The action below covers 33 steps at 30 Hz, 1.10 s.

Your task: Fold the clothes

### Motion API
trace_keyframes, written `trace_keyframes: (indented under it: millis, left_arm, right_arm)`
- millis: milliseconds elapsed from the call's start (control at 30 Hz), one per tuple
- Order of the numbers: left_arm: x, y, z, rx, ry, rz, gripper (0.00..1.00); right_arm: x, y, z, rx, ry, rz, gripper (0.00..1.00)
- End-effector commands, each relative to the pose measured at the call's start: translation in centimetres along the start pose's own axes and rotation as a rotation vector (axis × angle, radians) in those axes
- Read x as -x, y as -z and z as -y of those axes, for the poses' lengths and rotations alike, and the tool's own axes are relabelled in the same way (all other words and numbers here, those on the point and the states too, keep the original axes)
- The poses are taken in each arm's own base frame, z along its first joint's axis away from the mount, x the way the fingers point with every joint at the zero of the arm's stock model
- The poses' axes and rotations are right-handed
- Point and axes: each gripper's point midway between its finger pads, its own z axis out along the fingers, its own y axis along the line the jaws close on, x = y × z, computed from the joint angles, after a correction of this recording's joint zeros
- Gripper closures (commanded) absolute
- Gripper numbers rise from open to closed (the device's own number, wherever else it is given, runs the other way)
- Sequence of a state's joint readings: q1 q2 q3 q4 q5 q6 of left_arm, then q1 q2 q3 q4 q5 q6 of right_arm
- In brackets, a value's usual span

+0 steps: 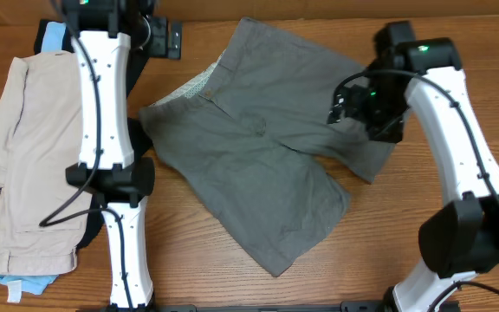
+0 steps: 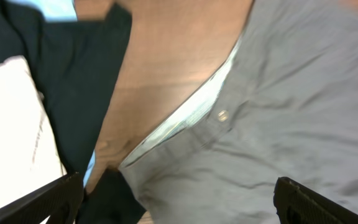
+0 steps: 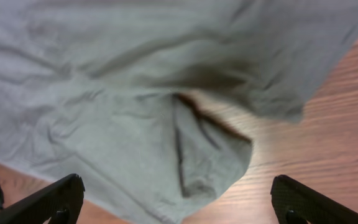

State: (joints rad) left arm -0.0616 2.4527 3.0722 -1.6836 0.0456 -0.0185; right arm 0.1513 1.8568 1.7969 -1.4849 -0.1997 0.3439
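One pair of grey shorts [image 1: 258,156] laid flat on tabletop [image 1: 232,286], one beige pair [image 1: 20,156] at nine o'clock, left gripper [image 2: 179,198] and right gripper [image 3: 178,198] jaws spread wide, nothing gripped

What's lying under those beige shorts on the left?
A black garment and pale blue cloth peek out beneath the beige shorts; the rest of both is covered.

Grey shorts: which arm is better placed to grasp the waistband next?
Probably left: the left fingers, open, hang over the buttoned waistband; the right fingers, also open, are above a leg hem.
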Motion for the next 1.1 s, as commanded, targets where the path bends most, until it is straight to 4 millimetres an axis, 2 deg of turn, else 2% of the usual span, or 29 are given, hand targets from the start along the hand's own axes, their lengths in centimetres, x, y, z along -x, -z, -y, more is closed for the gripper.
trace_keyframes:
  millis: [0, 100, 167, 300, 400, 567, 667, 867, 1067]
  left_arm:
    - [1.4, 6.9, 1.6, -0.068, 0.018, 0.155, 0.00]
    - [1.5, 8.9, 1.7, -0.068, 0.015, 0.191, 0.00]
    - [1.5, 9.6, 1.7, -0.069, 0.011, 0.205, 0.00]
    - [1.5, 9.9, 1.7, -0.068, 0.009, 0.211, 0.00]
    - [1.5, 9.8, 1.7, -0.067, -0.001, 0.207, 0.00]
    - [1.4, 9.6, 1.7, -0.067, -0.001, 0.202, 0.00]
    - [1.2, 9.1, 1.7, -0.066, 0.000, 0.184, 0.00]
    - [0.6, 7.8, 1.6, -0.065, -0.003, 0.132, 0.00]
    - [-0.3, 6.0, 1.5, -0.063, -0.005, 0.064, 0.00]
  right_arm:
    - [-2.4, 2.1, -2.5, -0.022, 0.006, 0.072, 0.00]
    - [-4.6, 0.8, -4.4, -0.078, 0.036, 0.062, 0.00]
    - [-5.8, -0.3, -5.1, -0.116, 0.048, 0.060, 0.00]
    - [-8.5, -3.3, -6.1, -0.163, 0.084, 0.026, 0.00]
    - [-10.0, -5.8, -6.1, -0.175, 0.097, -0.012, 0.00]
    - [-12.6, -10.3, -5.0, -0.157, 0.101, -0.111, 0.00]
    - [-13.7, -12.3, -4.1, -0.148, 0.094, -0.150, 0.00]
    - [-14.9, -14.4, -3.6, -0.110, 0.091, -0.190, 0.00]
    - [-14.6, -16.5, -1.9, -0.076, 0.042, -0.192, 0.00]
